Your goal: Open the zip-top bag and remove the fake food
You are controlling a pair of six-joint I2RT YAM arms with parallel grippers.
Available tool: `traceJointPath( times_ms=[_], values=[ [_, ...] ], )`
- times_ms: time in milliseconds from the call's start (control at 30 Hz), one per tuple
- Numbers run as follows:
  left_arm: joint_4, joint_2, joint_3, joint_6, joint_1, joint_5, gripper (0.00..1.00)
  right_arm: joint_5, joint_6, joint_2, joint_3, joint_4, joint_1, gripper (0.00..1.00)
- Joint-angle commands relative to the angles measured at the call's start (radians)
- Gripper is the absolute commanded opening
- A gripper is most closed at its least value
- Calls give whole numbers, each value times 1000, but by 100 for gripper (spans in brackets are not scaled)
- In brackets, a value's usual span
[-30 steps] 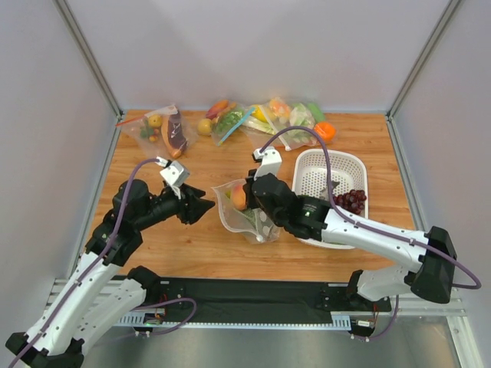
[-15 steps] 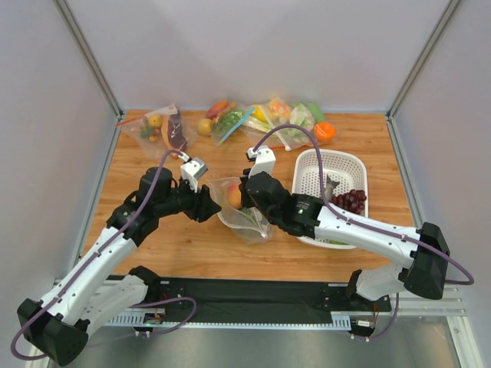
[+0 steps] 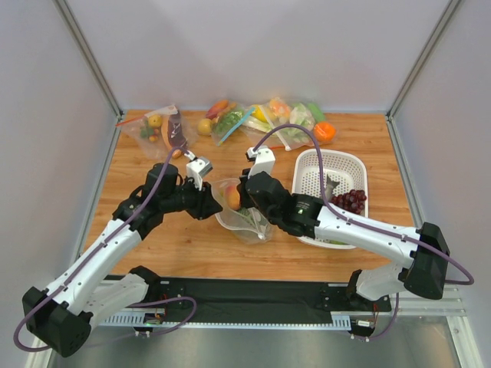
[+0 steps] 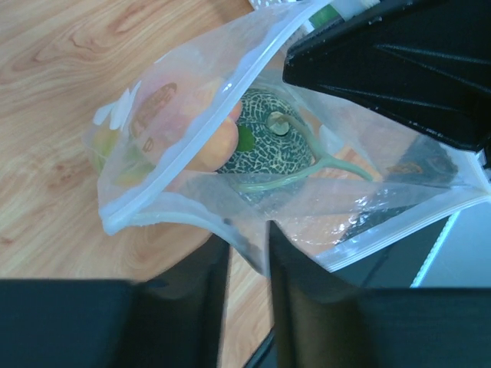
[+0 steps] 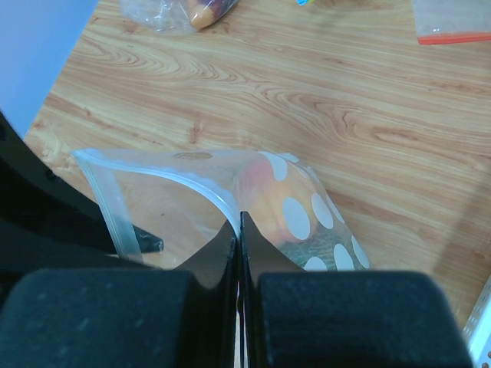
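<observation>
The polka-dot zip-top bag lies mid-table with its mouth open toward my left arm. Inside, the left wrist view shows the grey-green bumpy ball and the orange-red peach. A yellowish shape shows dimly behind the plastic. My right gripper is shut on the bag's far rim, holding it up. My left gripper is at the near rim. Its jaws stand slightly apart, with the bag's lip between the tips. In the top view my left gripper and right gripper flank the peach.
A white basket with dark grapes stands right of the bag, under my right forearm. Several other filled clear bags lie along the back edge, one group at the left and one at the centre.
My left arm has moved down at the bag, and its jaws have narrowed around the near rim. My right gripper has shifted slightly left with the bag's far rim in it.
</observation>
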Motion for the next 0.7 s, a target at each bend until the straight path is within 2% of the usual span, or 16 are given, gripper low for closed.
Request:
traceJointPath(
  times_ms=[0,67,133,467,667],
  values=[
    [-8,3,49,6,-4,20,26,7,28,-20,4,47,-3,0],
    [-8,-4,48,9,-5,17,9,14,34,-34,-16,36,-4,0],
    [-8,-14,48,18,-4,18,0,28,37,-49,-29,24,-4,0],
    [-46,-61,65,70,-2,-72,0,148,16,-126,-52,-120,-26,0],
    [-40,-28,124,67,-2,-61,0,195,-7,-169,-36,-185,-35,0]
  ],
)
